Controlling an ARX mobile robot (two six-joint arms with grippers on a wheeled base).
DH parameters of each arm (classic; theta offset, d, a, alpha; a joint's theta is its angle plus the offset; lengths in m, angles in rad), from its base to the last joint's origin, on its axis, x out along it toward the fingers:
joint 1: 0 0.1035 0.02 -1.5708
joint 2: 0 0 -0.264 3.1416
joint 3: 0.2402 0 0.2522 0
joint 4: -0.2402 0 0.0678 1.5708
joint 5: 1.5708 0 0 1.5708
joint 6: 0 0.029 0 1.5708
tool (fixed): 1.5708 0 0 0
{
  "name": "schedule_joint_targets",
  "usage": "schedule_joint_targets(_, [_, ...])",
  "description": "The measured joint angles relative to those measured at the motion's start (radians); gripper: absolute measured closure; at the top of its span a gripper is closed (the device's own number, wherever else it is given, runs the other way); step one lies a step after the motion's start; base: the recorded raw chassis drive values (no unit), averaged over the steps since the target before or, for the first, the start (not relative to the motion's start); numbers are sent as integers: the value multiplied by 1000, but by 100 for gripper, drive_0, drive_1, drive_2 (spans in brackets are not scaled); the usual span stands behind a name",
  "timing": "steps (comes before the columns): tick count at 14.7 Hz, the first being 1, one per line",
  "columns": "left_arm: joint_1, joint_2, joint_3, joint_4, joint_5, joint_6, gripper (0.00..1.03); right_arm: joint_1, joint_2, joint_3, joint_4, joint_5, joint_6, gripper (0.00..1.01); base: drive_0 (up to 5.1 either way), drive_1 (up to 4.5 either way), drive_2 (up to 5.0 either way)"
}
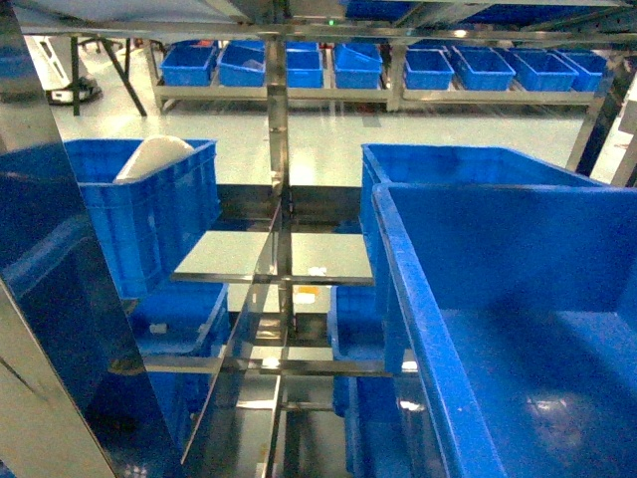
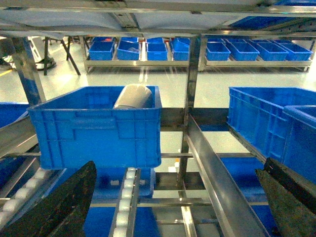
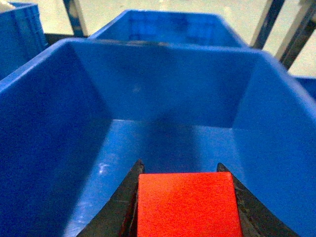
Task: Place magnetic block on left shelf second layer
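The magnetic block [image 3: 186,205] is a bright red cube, and my right gripper [image 3: 179,165] is shut on it, a black finger against each side. It hangs over the inside of a deep blue crate [image 3: 163,84], which looks like the near right crate [image 1: 518,299] in the head view. My left gripper [image 2: 180,165] is open, its fingers [image 2: 64,207] wide apart with nothing between them. It faces the steel shelf rack [image 2: 190,84], where a blue crate [image 2: 98,128] sits on a tier at the left. Neither gripper shows in the head view.
A second blue crate [image 3: 168,27] stands behind the one under the block. The left crate [image 1: 149,214] holds a pale rounded thing [image 2: 133,96]. A white roller track [image 2: 126,197] and a slanted steel rail [image 2: 212,173] run below it. More blue crates [image 1: 348,65] line a far rack.
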Motion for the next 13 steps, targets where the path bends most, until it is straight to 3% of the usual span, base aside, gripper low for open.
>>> schedule_joint_targets(3, [0,0,0,0,0,0,5,44,311,82,81,4,61,67,-489,344,123])
schedule_joint_targets(6, [0,0,0,0,0,0,5,65,544,115,235,75,79,67,-489,344,123])
schedule_joint_targets(7, [0,0,0,0,0,0,5,77,537,105,258,82,87,61,-489,344,123])
schedule_joint_targets(9, [0,0,0,0,0,0,5,95,399,64,259,99,72,35,0,0,0])
schedule_joint_targets(11, [0,0,0,0,0,0,5,89,234,3,188,97,7,8,0,0,0])
schedule_joint_targets(12, [0,0,0,0,0,0,5,66,134,-7,114,76,-14,2,0,0,0])
schedule_joint_targets(13, [0,0,0,0,0,0,5,45,34,-7,42,58,-26,4,0,0,0])
